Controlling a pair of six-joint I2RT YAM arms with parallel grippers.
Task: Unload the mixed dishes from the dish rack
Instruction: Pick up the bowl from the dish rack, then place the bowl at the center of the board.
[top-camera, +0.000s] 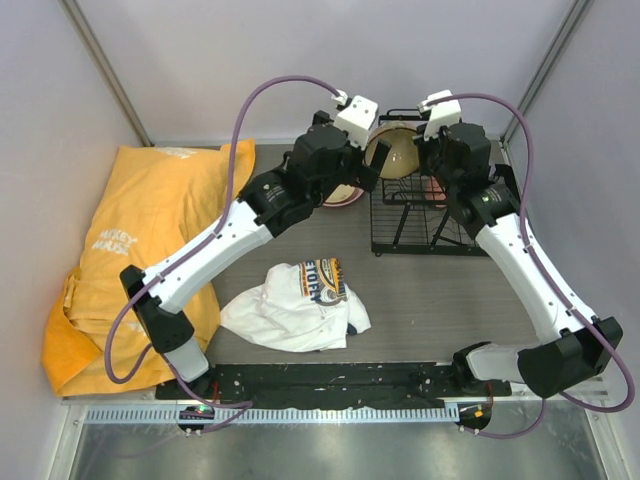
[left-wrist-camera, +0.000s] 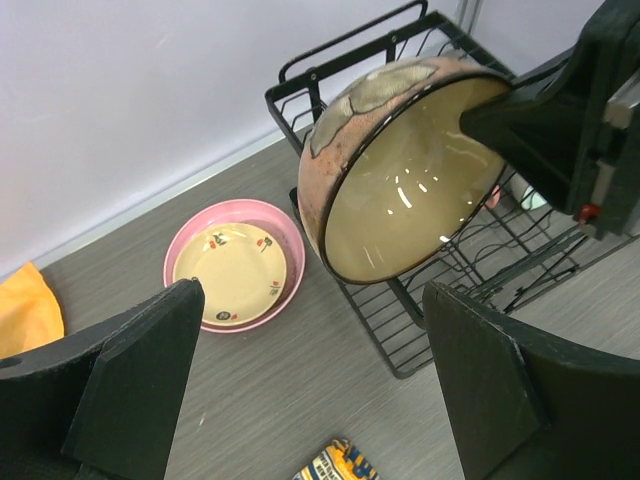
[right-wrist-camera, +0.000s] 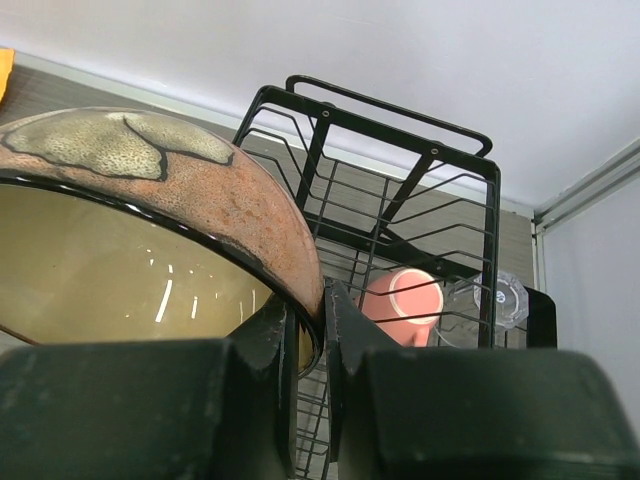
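Observation:
My right gripper (right-wrist-camera: 322, 305) is shut on the rim of the tan bowl (right-wrist-camera: 150, 230) and holds it tilted above the left end of the black dish rack (top-camera: 430, 215). The bowl also shows in the top view (top-camera: 395, 152) and in the left wrist view (left-wrist-camera: 400, 180). My left gripper (left-wrist-camera: 312, 335) is open and empty, just left of the bowl and apart from it. The cream patterned plate (left-wrist-camera: 228, 275) lies in the pink plate (left-wrist-camera: 290, 255) on the table left of the rack. The pink mug (right-wrist-camera: 405, 300) and clear glass (right-wrist-camera: 492, 303) lie in the rack. The mint-green bowl is mostly hidden.
A white printed T-shirt (top-camera: 300, 300) lies crumpled on the table in front of the rack. A large orange cloth (top-camera: 130, 240) covers the left side. Walls close in behind and beside the rack.

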